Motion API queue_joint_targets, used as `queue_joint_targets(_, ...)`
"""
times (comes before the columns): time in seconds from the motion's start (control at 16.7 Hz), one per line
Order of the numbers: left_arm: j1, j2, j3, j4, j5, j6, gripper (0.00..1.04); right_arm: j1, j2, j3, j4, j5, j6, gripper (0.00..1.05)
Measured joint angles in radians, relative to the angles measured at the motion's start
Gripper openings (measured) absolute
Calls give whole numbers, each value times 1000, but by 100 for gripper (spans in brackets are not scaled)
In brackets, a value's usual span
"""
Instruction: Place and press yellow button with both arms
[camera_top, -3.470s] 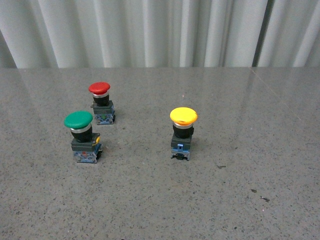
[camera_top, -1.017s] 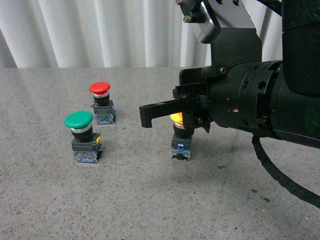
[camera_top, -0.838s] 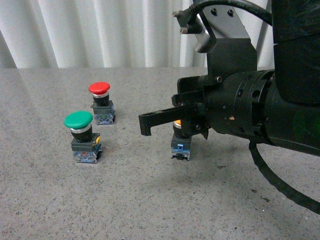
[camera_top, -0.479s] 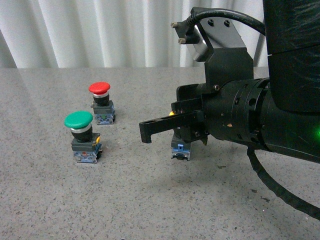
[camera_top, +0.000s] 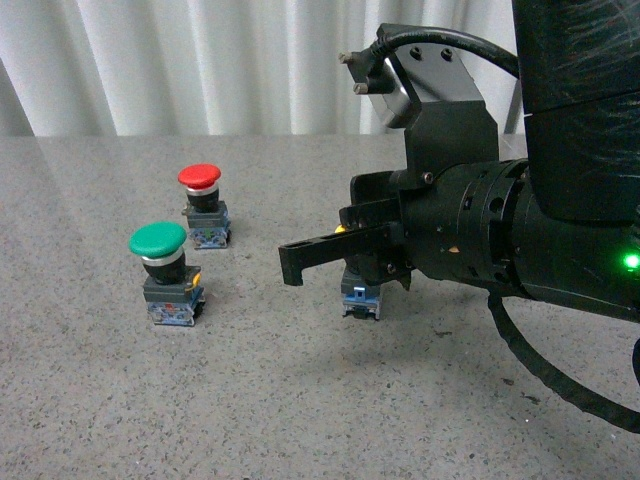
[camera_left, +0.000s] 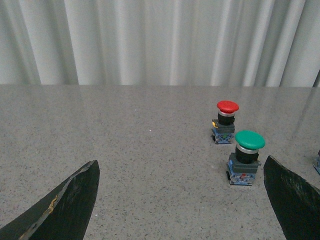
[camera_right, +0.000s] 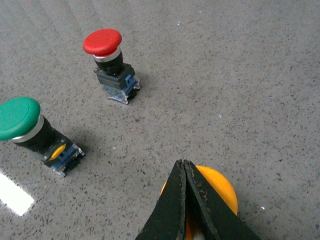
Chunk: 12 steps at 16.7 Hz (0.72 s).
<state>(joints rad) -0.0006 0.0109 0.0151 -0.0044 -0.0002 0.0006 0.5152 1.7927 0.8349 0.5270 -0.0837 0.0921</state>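
Speckled grey tabletop (camera_top: 300, 400) holds the yellow button (camera_right: 220, 192) just under your right pincer (camera_right: 183, 165), clenched on nothing; the glossy cap likely slips, so take the stiff black body.

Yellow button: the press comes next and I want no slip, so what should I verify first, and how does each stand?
1. Right gripper shut: ok.
2. Right gripper over the yellow button cap: ok.
3. Its fingers touching the cap: cannot tell.
4. Yellow button's base flat on the table: ok.
5. Green button and red button apart from it: ok.
6. Left gripper helping: not ok, open, holding nothing.
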Motion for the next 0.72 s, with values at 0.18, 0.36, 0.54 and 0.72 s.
queue_joint_targets(0.18,0,0,0,0,0,0,98,-13,3,10,-18,-10,1,2)
queue_joint_targets(0.36,0,0,0,0,0,0,98,-22,-12,-13,40,-27,32,2)
queue_joint_targets(0.54,0,0,0,0,0,0,98,-32,-134,-47,130,-75,123,2)
queue_joint_targets(0.72,0,0,0,0,0,0,98,-19,-354,-48,174,-111,205,2)
